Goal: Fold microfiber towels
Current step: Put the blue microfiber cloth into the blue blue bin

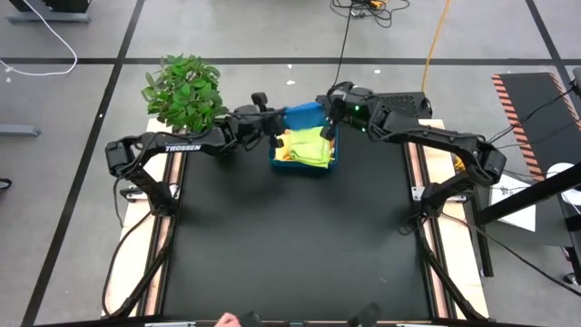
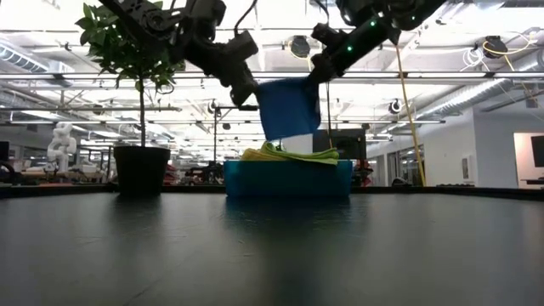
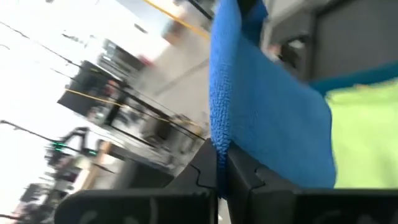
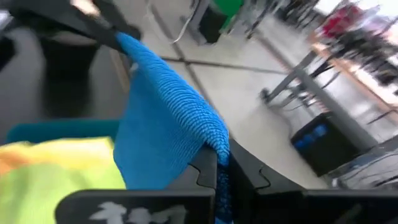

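The blue towel hangs in the air over the tray, so it can be laid inside. The left gripper and right gripper each pinch a top corner. Other towels lie in the tray

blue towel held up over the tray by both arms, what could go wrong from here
1. The soft blue microfiber towel is pinched only at its top corners by the left gripper and right gripper; a corner may slip.
2. Its lower edge hangs close above the lime green cloth in the rigid teal-blue rectangular tray and could drag it out.
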